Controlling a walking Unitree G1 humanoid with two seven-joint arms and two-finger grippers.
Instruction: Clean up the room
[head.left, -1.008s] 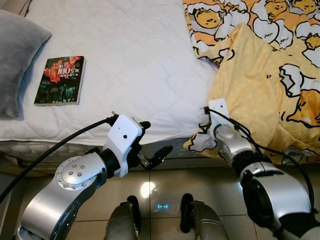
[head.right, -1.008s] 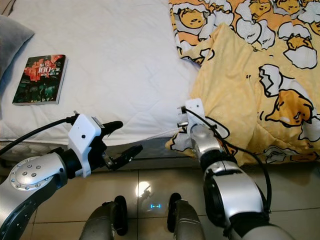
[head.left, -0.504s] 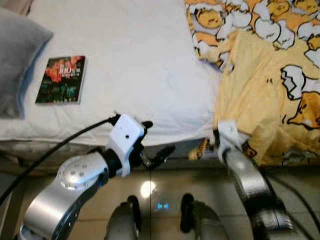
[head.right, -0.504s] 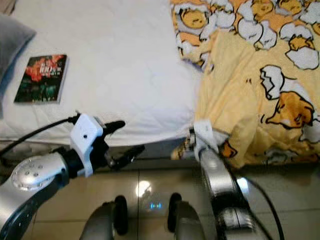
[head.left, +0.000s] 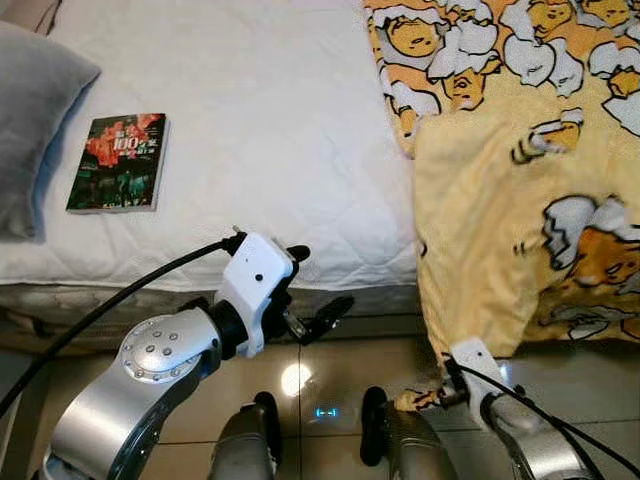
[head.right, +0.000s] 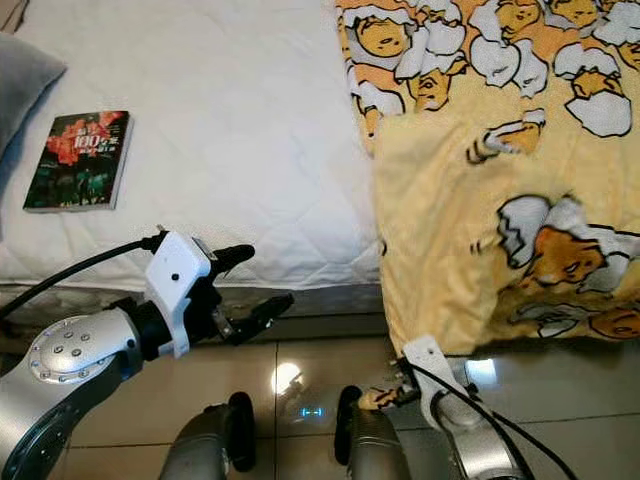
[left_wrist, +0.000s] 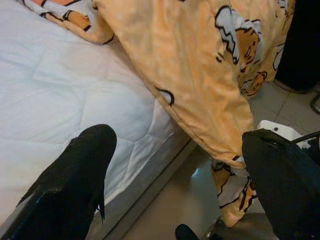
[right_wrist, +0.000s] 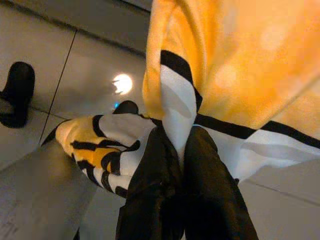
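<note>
Left eye view is showing the yellow duvet (head.left: 520, 200) now hanging off the bed (head.left: 270, 120) at about 3 o'clock, its lower edge draping toward the tiled floor (head.left: 330, 385). A second ago its corner was lying bunched on the mattress edge with the right tool up beside it; now the right tool (head.left: 440, 390) is sitting low at about 5 o'clock, dragging that corner down past the mattress side. A book (head.left: 118, 162) is lying at 10 o'clock beside a grey pillow (head.left: 35, 120), both unmoved.

Right eye view is repeating the scene: the left tool (head.right: 250, 290) is hovering at about 7 o'clock before the bed edge, its fingers spread and carrying nothing.

Left wrist view is looking along two parted black fingers (left_wrist: 75, 170) toward the hanging duvet and its dangling corner.

Right wrist view is showing the right tool's fingers (right_wrist: 155, 195) pinched tight on the black-and-white patterned corner of the duvet.

Judging from this, the pull is freeing the duvet for spreading or folding; the book is probably remaining to be tidied afterwards.
</note>
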